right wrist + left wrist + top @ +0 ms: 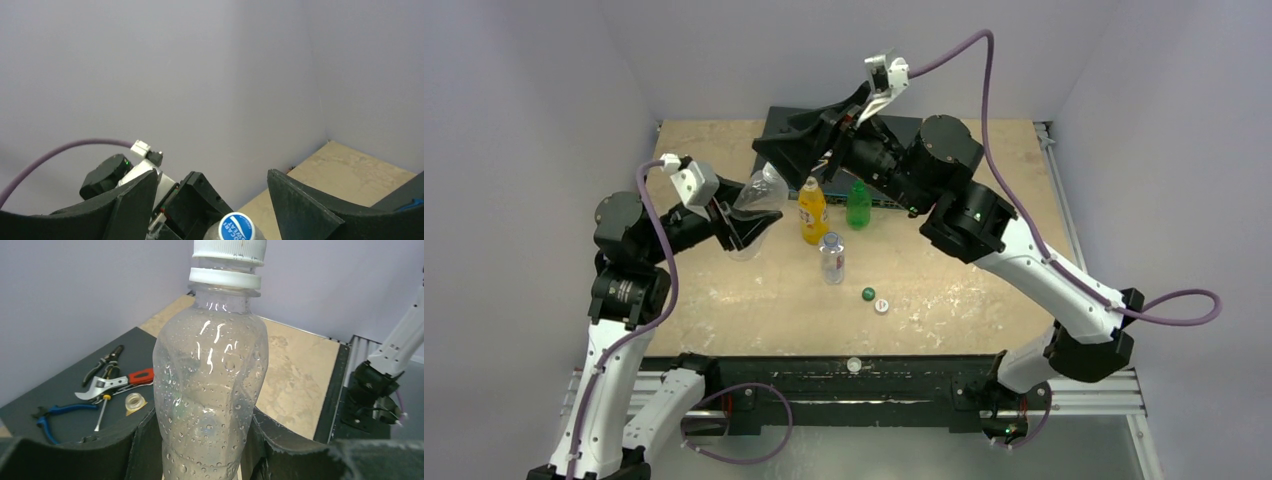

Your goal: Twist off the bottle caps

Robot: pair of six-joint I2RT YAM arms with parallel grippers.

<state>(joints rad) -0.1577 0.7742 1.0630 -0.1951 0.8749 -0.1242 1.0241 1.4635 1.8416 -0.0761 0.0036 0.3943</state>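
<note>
My left gripper (740, 224) is shut on the larger clear bottle (758, 196) and holds it lifted and tilted toward the right arm. In the left wrist view the wet bottle (210, 390) stands between my fingers (145, 450), its white cap (229, 249) on. My right gripper (780, 158) is open just beyond that cap. In the right wrist view the cap's blue printed top (235, 228) sits low between the spread fingers (295, 207), apart from them. The orange-yellow bottle (812, 210), green bottle (858, 204) and smaller clear bottle (832, 258) stand uncapped mid-table. A dark green cap (868, 294) and a white cap (881, 306) lie loose.
A dark mat (904, 124) at the table's back holds hand tools: pliers, a wrench (107, 383) and a screwdriver, beside the orange-yellow bottle's open neck (135, 401). Another white cap (854, 365) rests on the black front rail. Walls enclose the table on three sides.
</note>
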